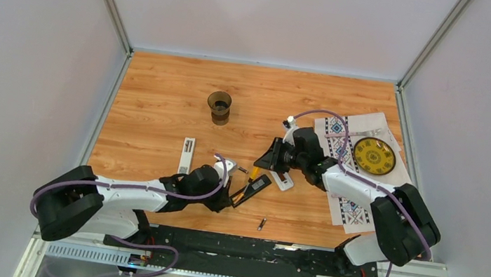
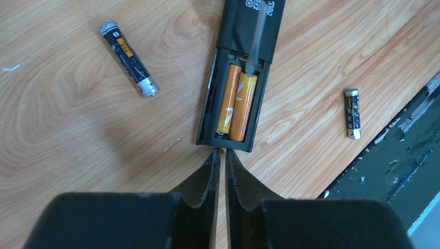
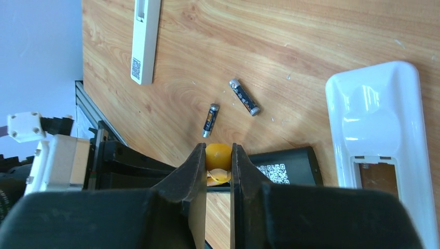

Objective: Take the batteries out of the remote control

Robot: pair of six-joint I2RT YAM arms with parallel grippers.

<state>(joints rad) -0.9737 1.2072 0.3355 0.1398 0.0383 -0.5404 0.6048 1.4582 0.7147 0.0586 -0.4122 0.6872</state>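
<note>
The black remote lies back up with its compartment open and two orange batteries side by side in it. My left gripper is shut and empty, its tips against the remote's near end. My right gripper is shut on the yellow-orange handle of a screwdriver. The screwdriver's shaft reaches down to the far end of the orange cells. Two dark grey batteries lie loose on the table, one left and one right of the remote. In the top view both grippers meet over the black remote.
A white remote with its compartment open lies beside the black one. A white remote lies to the left. A dark cup stands further back. A yellow plate sits on a patterned cloth at the right.
</note>
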